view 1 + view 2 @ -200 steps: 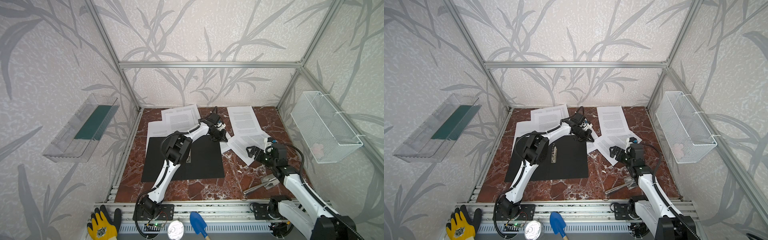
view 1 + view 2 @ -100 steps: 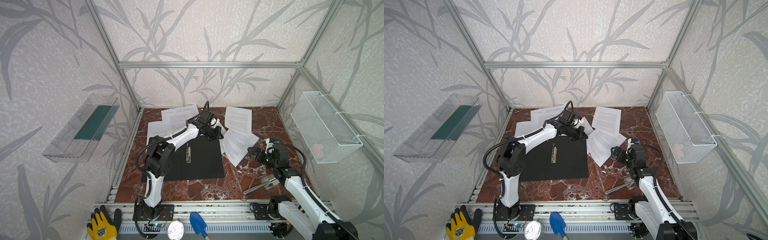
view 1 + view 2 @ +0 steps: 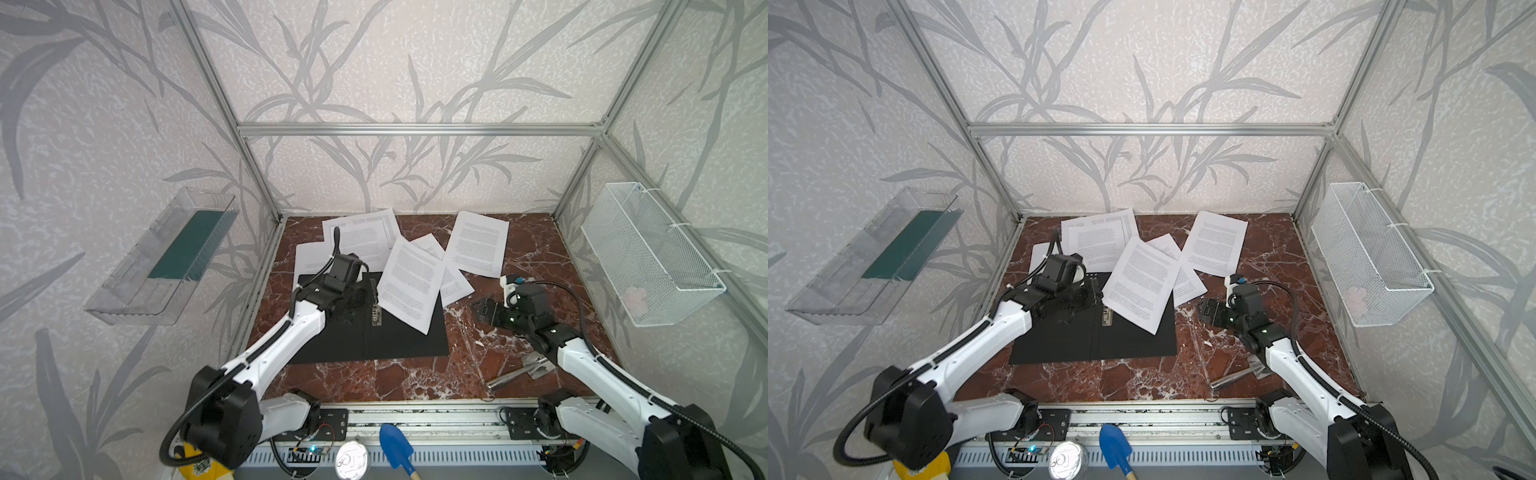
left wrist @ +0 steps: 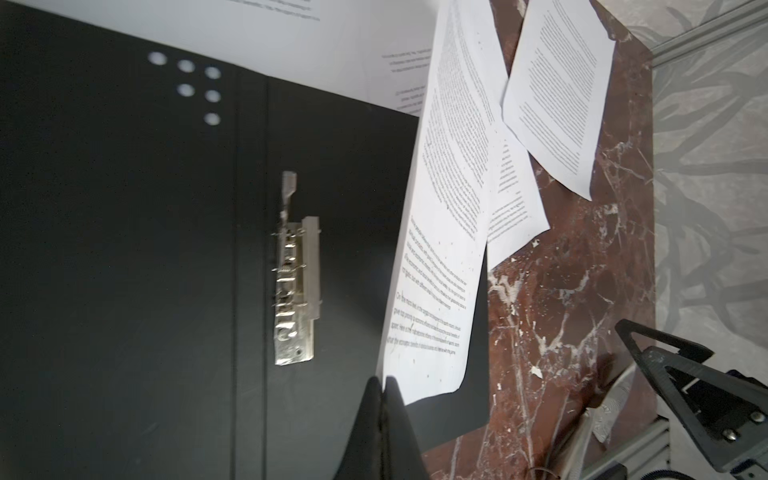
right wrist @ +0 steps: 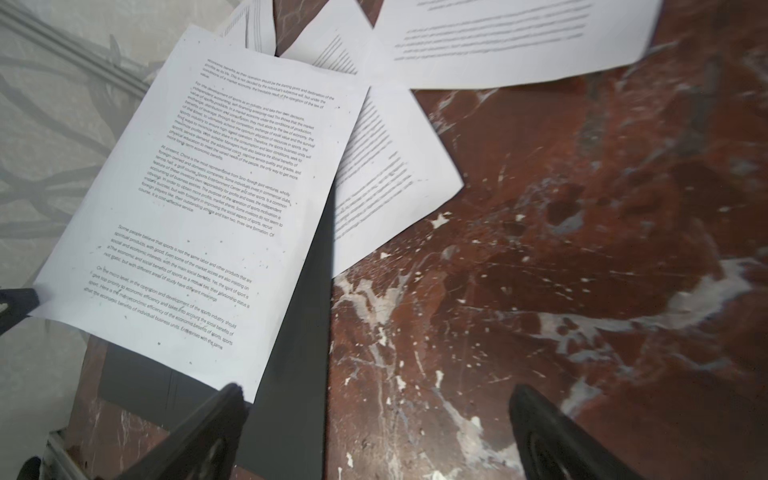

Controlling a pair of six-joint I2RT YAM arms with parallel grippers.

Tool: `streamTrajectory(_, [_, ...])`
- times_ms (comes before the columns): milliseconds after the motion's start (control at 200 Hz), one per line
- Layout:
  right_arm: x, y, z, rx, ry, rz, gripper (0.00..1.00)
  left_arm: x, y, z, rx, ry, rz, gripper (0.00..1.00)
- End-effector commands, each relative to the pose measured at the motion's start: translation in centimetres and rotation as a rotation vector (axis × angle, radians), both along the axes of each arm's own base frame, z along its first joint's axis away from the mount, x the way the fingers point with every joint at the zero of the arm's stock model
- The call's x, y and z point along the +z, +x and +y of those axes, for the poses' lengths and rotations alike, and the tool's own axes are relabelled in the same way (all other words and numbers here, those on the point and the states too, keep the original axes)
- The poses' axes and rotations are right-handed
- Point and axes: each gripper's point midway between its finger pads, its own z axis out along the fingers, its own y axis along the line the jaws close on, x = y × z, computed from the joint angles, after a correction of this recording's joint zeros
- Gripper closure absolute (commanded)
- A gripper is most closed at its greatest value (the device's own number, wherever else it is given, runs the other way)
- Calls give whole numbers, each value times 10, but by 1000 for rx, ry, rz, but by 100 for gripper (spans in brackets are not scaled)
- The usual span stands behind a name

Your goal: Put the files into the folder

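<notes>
Where both top views obscure the left gripper behind its wrist, the left wrist view shows its jaws closed on the corner of one printed sheet, slanted over the open folder on the worktop. The left arm stretches forward, low; the right gripper hangs beside the folder, jaws apart.

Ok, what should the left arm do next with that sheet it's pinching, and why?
Probably pull the sheet a bit toward the front, squaring it on the folder: the left gripper is shut on its corner, and it lies tilted, overhanging the folder's far edge.
</notes>
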Motion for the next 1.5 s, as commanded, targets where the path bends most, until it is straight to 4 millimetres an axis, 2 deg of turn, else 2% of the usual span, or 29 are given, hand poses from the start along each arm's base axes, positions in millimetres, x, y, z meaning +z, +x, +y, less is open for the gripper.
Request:
streamTrajectory(0, [18,14,36,88,-26,-62,1,-12,-19,37,110,107,2,100])
streamTrajectory(130, [11,16,88,221,10,-31,1,-42,-39,63,194,183,43,100])
streamTrajectory(215, [4,19,119,291,30,-11,1,-62,-47,66,205,189,80,100])
streamTrajectory(295, [0,22,137,329,39,-3,1,-80,-53,70,217,210,120,100])
streamTrajectory(425, [-9,30,161,378,41,3,1,-98,-60,82,241,268,149,100])
streamTrajectory(515, [-22,35,169,400,27,31,0,-108,-63,89,259,299,148,100])
streamTrajectory(550, [-23,37,172,408,25,33,0,-111,-64,88,254,295,152,100])
streamTrajectory(565, [-33,37,172,410,15,56,0,-113,-65,87,250,289,155,100])
streamTrajectory(610, [-40,38,176,419,14,68,0,-116,-64,83,236,269,157,100])
streamTrajectory(875, [-58,49,191,426,32,112,1,-137,-73,89,282,306,249,100])
streamTrajectory(1205, [-76,52,207,446,58,173,4,-138,-80,110,385,383,265,100])
streamTrajectory(1494, [-75,53,213,458,50,175,4,-134,-86,123,454,418,270,100])
